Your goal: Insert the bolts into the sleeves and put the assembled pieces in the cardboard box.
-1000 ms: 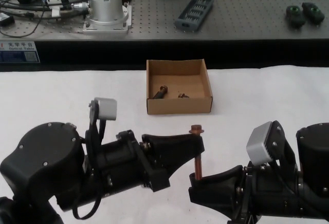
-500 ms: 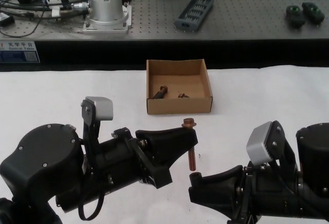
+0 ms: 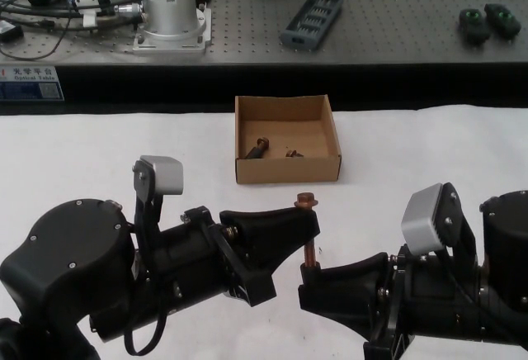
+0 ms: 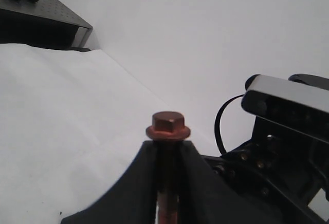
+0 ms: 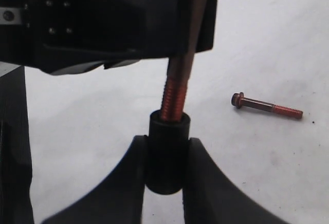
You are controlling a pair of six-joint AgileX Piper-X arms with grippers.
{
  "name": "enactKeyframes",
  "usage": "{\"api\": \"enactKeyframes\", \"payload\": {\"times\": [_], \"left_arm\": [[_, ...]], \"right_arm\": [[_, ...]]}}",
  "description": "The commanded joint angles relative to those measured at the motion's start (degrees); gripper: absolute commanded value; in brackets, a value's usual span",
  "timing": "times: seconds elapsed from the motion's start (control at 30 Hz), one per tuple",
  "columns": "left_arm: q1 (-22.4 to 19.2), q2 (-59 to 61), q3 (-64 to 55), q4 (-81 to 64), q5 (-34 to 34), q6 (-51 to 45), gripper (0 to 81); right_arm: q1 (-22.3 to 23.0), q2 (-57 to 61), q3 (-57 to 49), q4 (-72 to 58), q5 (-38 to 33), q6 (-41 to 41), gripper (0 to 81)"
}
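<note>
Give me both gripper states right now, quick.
Left gripper: closed on the bolt, held upright below its head.
Right gripper: closed on the black sleeve, the bolt's threaded end at its opening.

bright even light; white cloth [image 4: 61, 121] glares; left fingers [image 4: 128, 196] silhouetted; shadows faint.

2 black, screw-dotted arms [image 3: 74, 269] with grey camera blocks [image 3: 169, 174] end in tapered left hand [image 4: 167, 147] and right hand [image 5: 165, 144].

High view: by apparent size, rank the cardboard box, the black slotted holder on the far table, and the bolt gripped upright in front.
1. Cardboard box.
2. Black slotted holder, though it sits farther from the camera.
3. Held bolt.
</note>
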Motion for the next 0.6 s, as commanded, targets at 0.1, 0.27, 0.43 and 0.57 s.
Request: {"api": "enactKeyframes", "payload": {"times": [0.1,0.27,0.43,0.57], "left_arm": [[-0.32,0.15,-0.1,-1.06,0.49,0.15,0.6],[-0.32,0.15,-0.1,-1.06,0.49,0.38,0.6],[-0.32,0.15,-0.1,-1.06,0.49,0.38,0.6],[-0.32,0.15,-0.1,-1.06,-0.35,0.36,0.6]], "right_arm": [[0.01,-0.7,-0.07,-1.87,0.38,1.35,4.3],[0.01,-0.7,-0.07,-1.87,0.38,1.42,4.3],[0.01,-0.7,-0.07,-2.78,0.38,2.29,4.3],[0.01,-0.7,-0.07,-5.07,0.82,3.95,4.3]]}}
